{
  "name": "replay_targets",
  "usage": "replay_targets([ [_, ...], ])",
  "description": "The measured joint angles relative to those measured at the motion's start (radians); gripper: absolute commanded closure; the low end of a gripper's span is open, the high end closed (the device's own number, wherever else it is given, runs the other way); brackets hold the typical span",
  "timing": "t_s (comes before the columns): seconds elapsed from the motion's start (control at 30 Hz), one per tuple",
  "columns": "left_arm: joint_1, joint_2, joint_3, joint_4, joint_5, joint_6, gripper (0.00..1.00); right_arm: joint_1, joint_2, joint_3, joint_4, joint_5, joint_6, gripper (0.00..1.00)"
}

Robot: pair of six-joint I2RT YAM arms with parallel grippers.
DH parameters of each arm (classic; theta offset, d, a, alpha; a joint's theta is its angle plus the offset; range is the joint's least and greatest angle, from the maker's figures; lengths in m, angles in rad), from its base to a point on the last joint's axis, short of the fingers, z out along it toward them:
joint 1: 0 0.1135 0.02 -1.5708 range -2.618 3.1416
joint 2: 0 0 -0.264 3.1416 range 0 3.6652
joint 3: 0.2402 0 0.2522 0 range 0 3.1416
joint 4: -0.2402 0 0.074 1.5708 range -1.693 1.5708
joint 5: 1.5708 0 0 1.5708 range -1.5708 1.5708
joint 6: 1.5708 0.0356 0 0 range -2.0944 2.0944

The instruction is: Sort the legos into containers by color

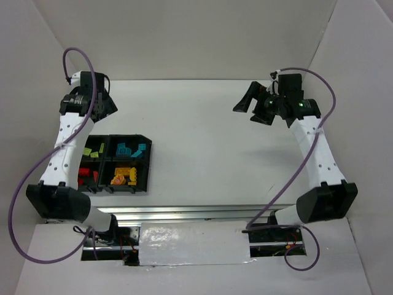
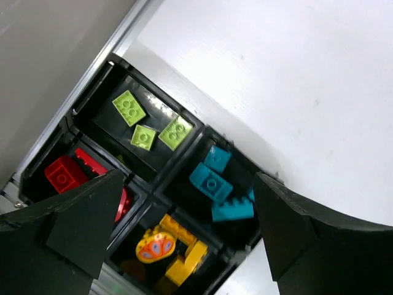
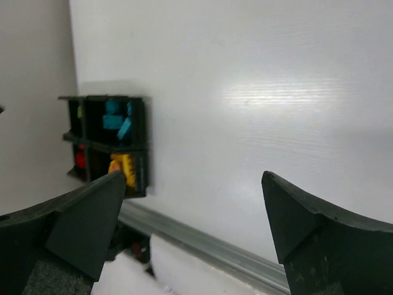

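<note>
In tray [image 1: 148, 169]: legos [image 2: 210, 182] lie colour-grouped, one colour per compartment.
Left gripper [image 2: 189, 178]: jaws apart, empty, over tray.
Right gripper [image 3: 191, 177]: jaws apart, empty, well away.
Handling: likely light, stiff, slick; pinch flat sides.

White counter boxed in by plain pale walls

The matte white counter [image 1: 202, 135] was closed in by a far wall [image 1: 184, 37], a left wall [image 1: 24, 92] and a right wall [image 1: 365, 74], all bare off-white panels. A metal rail [image 1: 196, 212] ran along its near edge, with a crinkled silvery patch [image 1: 193, 243] just nearer. Soft glare [image 3: 270, 92] lay on the surface.
</note>
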Motion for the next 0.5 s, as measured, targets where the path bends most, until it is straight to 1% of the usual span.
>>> replay_targets([
  [0.13, -0.084, -0.100, -0.001, -0.029, 0.003, 0.047, 0.01, 0.010, -0.146, 0.016, -0.078, 0.175, -0.041, 0.00],
  [0.23, -0.119, -0.172, -0.027, -0.037, 0.022, 0.066, 0.01, 0.020, -0.273, 0.047, -0.123, 0.298, -0.071, 0.00],
  [0.33, -0.129, -0.262, -0.090, -0.048, 0.053, 0.074, 0.01, 0.042, -0.417, 0.049, -0.159, 0.389, -0.090, 0.00],
  [0.5, -0.129, -0.444, -0.177, -0.097, 0.099, 0.119, 0.00, 0.054, -0.634, 0.015, -0.234, 0.478, -0.107, 0.00],
])
